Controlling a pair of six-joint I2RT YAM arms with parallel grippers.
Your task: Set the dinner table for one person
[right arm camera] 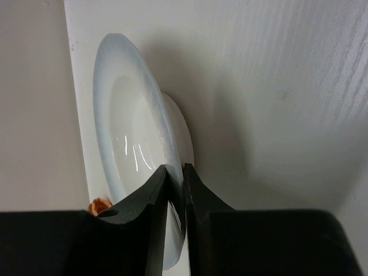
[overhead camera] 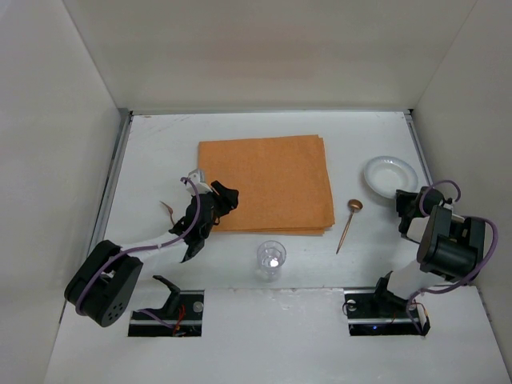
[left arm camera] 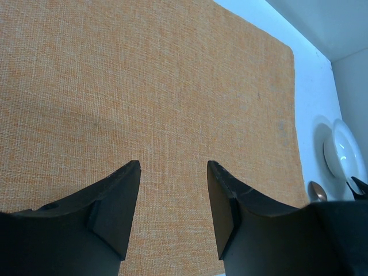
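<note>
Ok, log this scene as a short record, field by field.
surface: white dinner table
placemat: orange cloth, mid-table
left gripper: open, over the placemat, holding nothing
right gripper: closed on the rim of the white plate
spoon: brown, between placemat and plate
glass: clear, upright, near side of placemat

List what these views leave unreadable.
- Top view: small brown item beside the left arm, mostly covered by it; unidentifiable.
- Top view: glass contents, too small, glare.
- Left wrist view: spoon handle hidden behind the left gripper.
- Right wrist view: plate near rim covered by the right gripper.
</note>
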